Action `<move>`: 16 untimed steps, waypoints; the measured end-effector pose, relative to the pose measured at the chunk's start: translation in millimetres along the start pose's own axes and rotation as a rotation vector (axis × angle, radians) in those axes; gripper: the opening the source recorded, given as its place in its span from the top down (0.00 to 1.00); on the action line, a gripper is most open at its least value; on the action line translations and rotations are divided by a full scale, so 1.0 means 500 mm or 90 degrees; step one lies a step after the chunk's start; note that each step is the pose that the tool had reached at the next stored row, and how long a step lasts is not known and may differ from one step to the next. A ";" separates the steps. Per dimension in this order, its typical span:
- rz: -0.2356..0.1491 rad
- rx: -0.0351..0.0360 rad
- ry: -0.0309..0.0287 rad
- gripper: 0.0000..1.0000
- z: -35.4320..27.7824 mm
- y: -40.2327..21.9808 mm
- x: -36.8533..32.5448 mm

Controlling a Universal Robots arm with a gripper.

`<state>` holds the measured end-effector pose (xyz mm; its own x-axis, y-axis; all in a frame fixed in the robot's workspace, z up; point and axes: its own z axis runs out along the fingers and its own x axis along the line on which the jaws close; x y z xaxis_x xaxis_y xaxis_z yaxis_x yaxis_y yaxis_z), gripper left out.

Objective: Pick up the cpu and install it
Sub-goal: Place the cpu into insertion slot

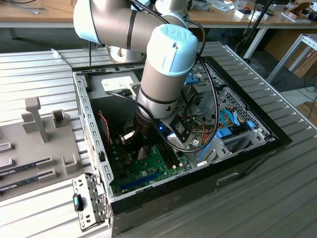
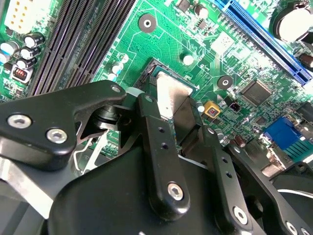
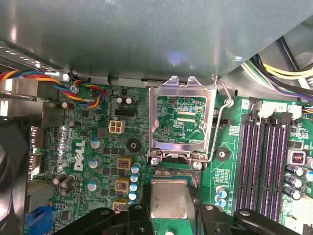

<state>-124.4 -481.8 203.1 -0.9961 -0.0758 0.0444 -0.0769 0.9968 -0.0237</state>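
Obs: gripper [image 3: 169, 210] is clamping cpu [image 3: 168, 197] betw. its fingers, holding it at open socket [image 3: 172, 174] on mobo [image 3: 98, 147]; seating prob. incomplete, fingers blocking view.

Arm bent steeply downward, wrist vertical, gripper [image 3: 169, 208] pointing down, fingers [image 2: 155, 137] pinching the cpu [image 2: 171, 93].

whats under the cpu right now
The open socket on the motherboard; one edge shows past the cpu. The rest is hidden by cpu and gripper.
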 end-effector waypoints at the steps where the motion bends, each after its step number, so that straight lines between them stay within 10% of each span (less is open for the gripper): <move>1: 0.000 -0.0006 -0.0001 0.61 -0.001 0.000 0.000; 7: 0.002 -0.0091 -0.0007 0.61 -0.008 0.000 0.000; 16: 0.003 -0.0098 -0.0006 0.61 -0.007 0.001 0.000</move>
<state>-124.4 -481.0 206.7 -0.9966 -0.0706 0.0434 -0.0710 0.9974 -0.0085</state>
